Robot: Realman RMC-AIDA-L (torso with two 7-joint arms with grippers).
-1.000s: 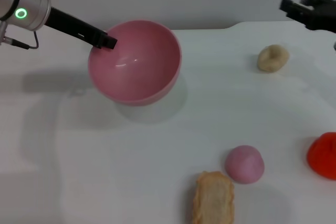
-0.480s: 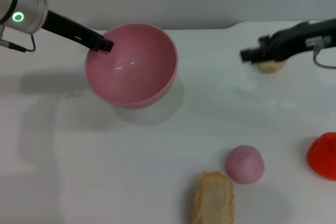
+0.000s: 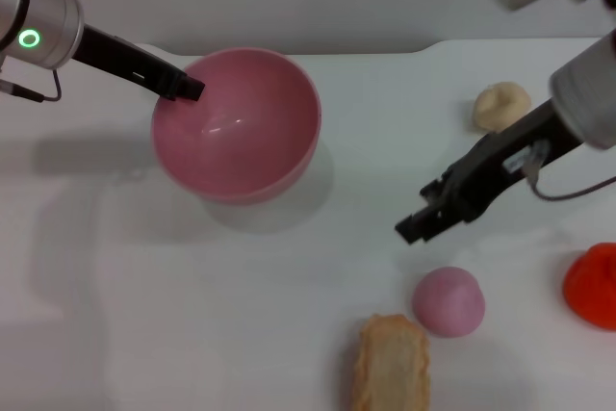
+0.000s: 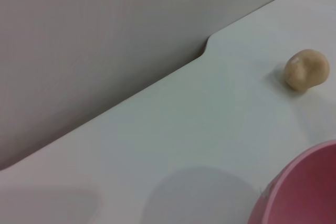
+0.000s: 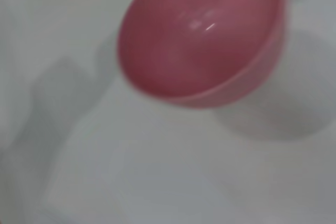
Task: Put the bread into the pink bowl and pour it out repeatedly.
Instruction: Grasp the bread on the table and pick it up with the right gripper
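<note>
The pink bowl (image 3: 236, 122) is empty and tilted, held at its far left rim by my left gripper (image 3: 189, 87), which is shut on that rim. The bowl also shows in the right wrist view (image 5: 205, 40), and its edge shows in the left wrist view (image 4: 304, 187). The bread (image 3: 390, 363) lies on the table at the front edge, plain tan side up, partly cut off. My right gripper (image 3: 416, 227) hangs over the table between the bowl and the bread, just above the pink dome.
A small solid pink dome (image 3: 449, 300) sits right beside the bread. A beige knotted lump (image 3: 500, 105) lies at the back right and shows in the left wrist view (image 4: 306, 70). A red object (image 3: 592, 283) sits at the right edge.
My right arm has swung from the back right down and forward to the middle of the table near the pink dome. The bowl has shifted slightly left in my left gripper.
</note>
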